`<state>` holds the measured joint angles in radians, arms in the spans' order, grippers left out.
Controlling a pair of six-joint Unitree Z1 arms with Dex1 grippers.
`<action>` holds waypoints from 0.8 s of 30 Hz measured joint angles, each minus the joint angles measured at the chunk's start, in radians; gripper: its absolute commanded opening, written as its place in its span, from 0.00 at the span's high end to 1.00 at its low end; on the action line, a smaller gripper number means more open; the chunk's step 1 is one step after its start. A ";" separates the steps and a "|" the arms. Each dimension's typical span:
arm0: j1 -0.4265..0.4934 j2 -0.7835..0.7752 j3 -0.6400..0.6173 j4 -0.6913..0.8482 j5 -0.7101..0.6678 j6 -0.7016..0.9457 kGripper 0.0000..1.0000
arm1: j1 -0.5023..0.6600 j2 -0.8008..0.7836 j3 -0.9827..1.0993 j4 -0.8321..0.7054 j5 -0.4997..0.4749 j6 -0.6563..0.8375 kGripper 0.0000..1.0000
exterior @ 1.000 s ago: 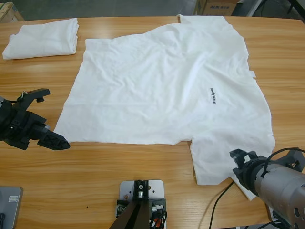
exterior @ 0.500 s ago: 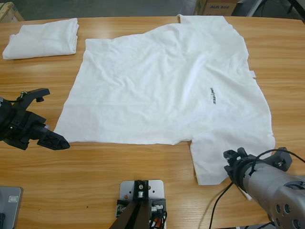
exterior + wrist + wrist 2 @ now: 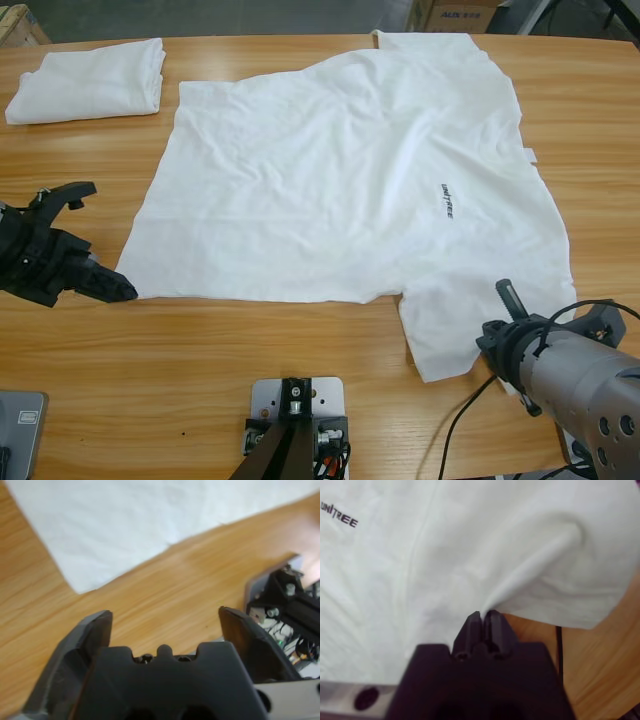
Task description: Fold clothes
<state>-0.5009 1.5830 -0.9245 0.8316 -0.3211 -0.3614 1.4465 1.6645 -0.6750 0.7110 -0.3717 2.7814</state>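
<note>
Big white shirt (image 3: 340, 180) lies spread flat across the middle of the desk (image 3: 200, 360), with a small dark printed mark (image 3: 447, 201) toward its right half; in my right wrist view the mark reads UNITREE (image 3: 340, 516). A second white shirt (image 3: 88, 80), folded, sits near the desk's far left corner, well apart from the spread one. My left gripper (image 3: 118, 289) is low over the bare wood at the near left, its tip just beside the spread shirt's near left corner; from above I cannot tell if it touches the cloth. In my left wrist view the left gripper (image 3: 165, 622) has its jaws wide apart with nothing between them, and the shirt's corner (image 3: 82, 582) lies ahead on the wood, clear of both jaws. My right gripper (image 3: 505, 300) is at the near right, over the sleeve (image 3: 470, 320) that juts toward the desk's near edge. In my right wrist view the right gripper (image 3: 483, 617) has its jaws pressed together, pinching the sleeve's edge, and a ridge of cloth runs up from the pinch. A black cable (image 3: 558, 645) crosses the wood just under the sleeve's hem.
</note>
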 measured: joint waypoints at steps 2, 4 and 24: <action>0.011 0.004 0.025 -0.014 0.001 -0.090 0.07 | -0.001 0.000 0.013 -0.006 0.000 0.000 1.00; 0.036 0.008 0.067 -0.070 -0.025 -0.196 0.06 | -0.002 0.000 0.025 -0.017 0.000 0.000 1.00; 0.218 -0.082 0.560 -0.809 -0.085 -0.741 0.44 | -0.003 -0.009 0.078 -0.056 0.000 0.000 1.00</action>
<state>-0.2832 1.5006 -0.3648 0.0223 -0.4059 -1.1023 1.4439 1.6556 -0.5967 0.6550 -0.3717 2.7814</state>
